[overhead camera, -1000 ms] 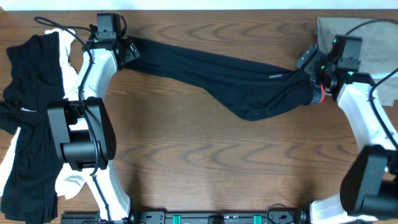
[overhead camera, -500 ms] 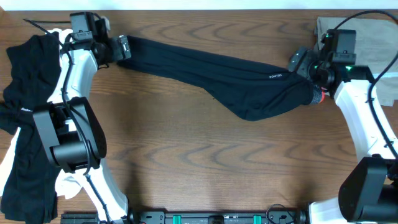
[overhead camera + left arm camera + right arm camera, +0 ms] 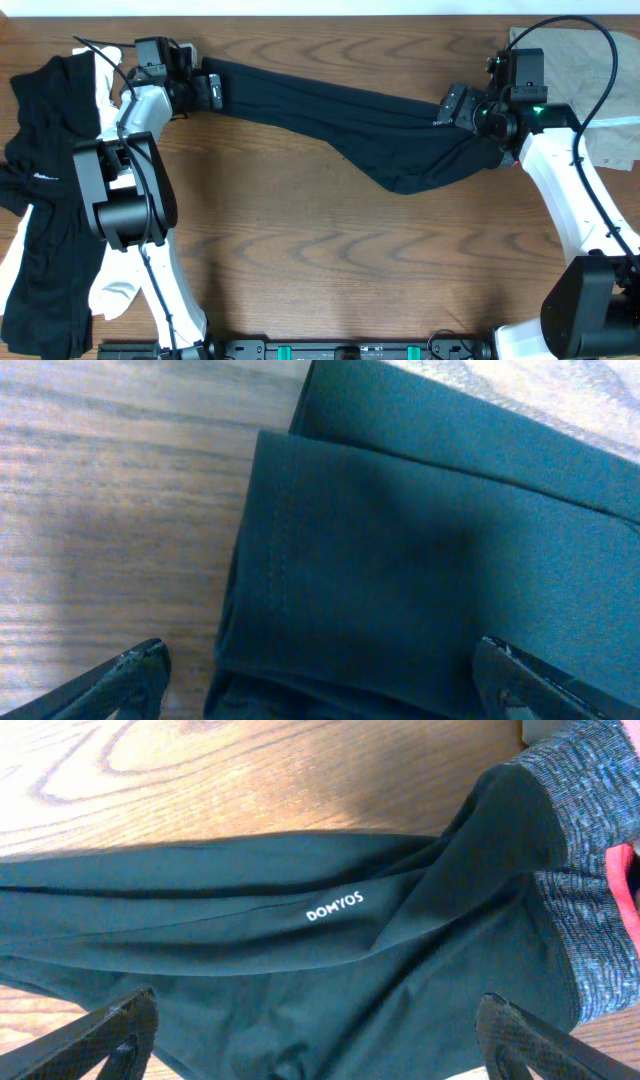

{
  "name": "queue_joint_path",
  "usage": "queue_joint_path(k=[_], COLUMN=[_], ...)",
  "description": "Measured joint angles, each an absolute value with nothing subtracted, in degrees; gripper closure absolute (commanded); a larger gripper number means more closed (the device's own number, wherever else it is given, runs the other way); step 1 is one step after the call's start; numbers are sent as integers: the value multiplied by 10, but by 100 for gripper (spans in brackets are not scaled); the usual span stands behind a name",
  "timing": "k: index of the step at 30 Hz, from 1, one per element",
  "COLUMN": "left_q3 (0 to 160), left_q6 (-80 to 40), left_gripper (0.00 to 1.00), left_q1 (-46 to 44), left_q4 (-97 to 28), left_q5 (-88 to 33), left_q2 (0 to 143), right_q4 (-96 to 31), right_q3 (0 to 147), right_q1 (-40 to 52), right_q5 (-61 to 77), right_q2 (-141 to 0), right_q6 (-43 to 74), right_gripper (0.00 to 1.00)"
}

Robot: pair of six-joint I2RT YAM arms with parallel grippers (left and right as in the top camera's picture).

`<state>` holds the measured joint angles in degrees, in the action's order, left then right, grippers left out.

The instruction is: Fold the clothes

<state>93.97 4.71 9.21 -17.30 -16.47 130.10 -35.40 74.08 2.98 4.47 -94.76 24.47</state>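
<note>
Dark navy leggings [image 3: 340, 110] lie stretched across the far half of the table, leg hems at the left and waist at the right. My left gripper [image 3: 208, 90] is open over the leg hem, which lies between its fingers in the left wrist view [image 3: 400, 560]. My right gripper [image 3: 455, 105] is open above the upper leg, near the white DOMYOS logo [image 3: 335, 907]. The grey waistband with a red stripe [image 3: 590, 880] shows at the right of the right wrist view. Both sets of jaws, left [image 3: 320, 685] and right [image 3: 320, 1040], are spread wide over the fabric without pinching it.
A pile of black and white clothes [image 3: 50, 170] lies at the left edge. A beige cloth [image 3: 600, 80] lies at the far right corner, behind the right arm. The table's far edge runs along the top.
My right gripper has slid left along the leggings, away from the waistband. My left gripper swung a little left, then came back over the hem. The leggings have barely moved.
</note>
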Motion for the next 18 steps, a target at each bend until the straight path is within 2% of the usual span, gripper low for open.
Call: queue_joint_path(k=[3, 5, 10, 15, 17, 18], left_q3=[940, 940, 940, 947, 950, 951], left_q6=[48, 48, 77, 90, 80, 69], left_gripper=[2, 11, 47, 86, 94, 94], left_q1=[91, 89, 69, 30, 15, 9], left_q4=[-172, -175, -186, -193, -198, -201], left_q5=[-163, -163, -154, -85, -43, -20], left_q2=[1301, 1301, 1304, 1310, 1310, 1310], right_q4=[-354, -354, -354, -354, -354, -354], right_q3=[741, 741, 741, 741, 741, 741], right_q1=[30, 30, 30, 30, 30, 30], right_q5=[46, 47, 51, 57, 58, 58], right_q2=[-948, -948, -948, -948, -948, -948], right_q6=[245, 245, 245, 245, 245, 245], right_gripper=[1, 1, 1, 1, 1, 1])
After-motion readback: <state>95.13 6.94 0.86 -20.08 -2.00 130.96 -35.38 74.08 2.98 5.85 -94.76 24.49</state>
